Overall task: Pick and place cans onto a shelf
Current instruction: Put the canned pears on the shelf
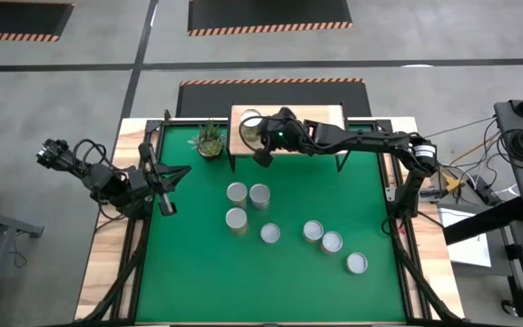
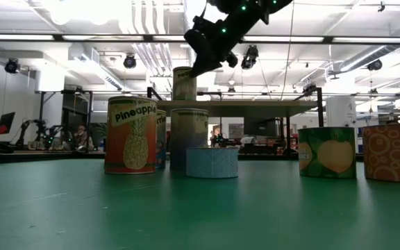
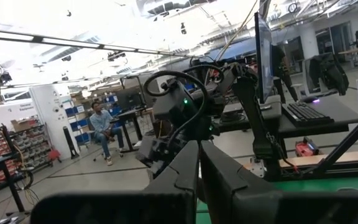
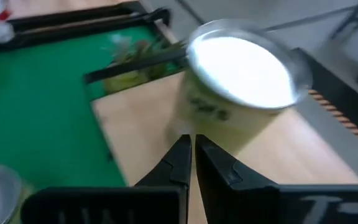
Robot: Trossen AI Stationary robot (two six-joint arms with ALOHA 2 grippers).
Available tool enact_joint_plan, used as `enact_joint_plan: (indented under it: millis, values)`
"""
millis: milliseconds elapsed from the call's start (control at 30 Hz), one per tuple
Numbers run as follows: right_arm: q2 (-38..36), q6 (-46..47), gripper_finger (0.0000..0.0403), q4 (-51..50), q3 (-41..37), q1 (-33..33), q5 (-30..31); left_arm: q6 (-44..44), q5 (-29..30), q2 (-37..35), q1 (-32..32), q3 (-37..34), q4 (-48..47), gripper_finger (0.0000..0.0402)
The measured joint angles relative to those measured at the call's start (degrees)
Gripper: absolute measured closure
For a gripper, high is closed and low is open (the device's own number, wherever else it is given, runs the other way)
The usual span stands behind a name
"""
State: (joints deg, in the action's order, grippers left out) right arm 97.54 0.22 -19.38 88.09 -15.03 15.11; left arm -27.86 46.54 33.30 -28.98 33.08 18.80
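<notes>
High view: the shelf (image 1: 320, 116) sits top centre with one can (image 1: 251, 123) on its left end. My right gripper (image 1: 263, 154), clenched empty, hangs just beside it, apparently released. Seven cans (image 1: 260, 195) wait mid-frame; next I push the can on the shelf farther back. The left gripper (image 1: 165, 195) is parked shut at left.

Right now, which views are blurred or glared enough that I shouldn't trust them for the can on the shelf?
Right wrist view: the can on the shelf is smeared by blur and its lid glares white. Low view: ceiling lights wash out the top, the right gripper is a dark silhouette, but the can stays readable. High view: evenly lit and sharp. Left wrist view: bright ceiling glare, no can visible.
</notes>
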Motion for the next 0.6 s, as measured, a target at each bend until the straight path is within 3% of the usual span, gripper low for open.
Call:
enact_joint_plan:
  millis: [100,300,600]
  values:
    - [0.00,-4.03,0.0390,-1.15,0.00,0.02,-3.17,0.00,-0.01,0.00,0.00,0.00,-0.01,0.0402]
    - [2.11,-13.68,0.0390,4.20,-0.11,-1.24,-3.30,-0.10,0.00,0.00,-0.02,0.00,0.00,0.0402]
    - [5.82,-14.83,0.0390,7.78,0.39,-4.71,-3.53,-0.22,0.02,0.04,-0.02,0.00,-0.21,0.0402]
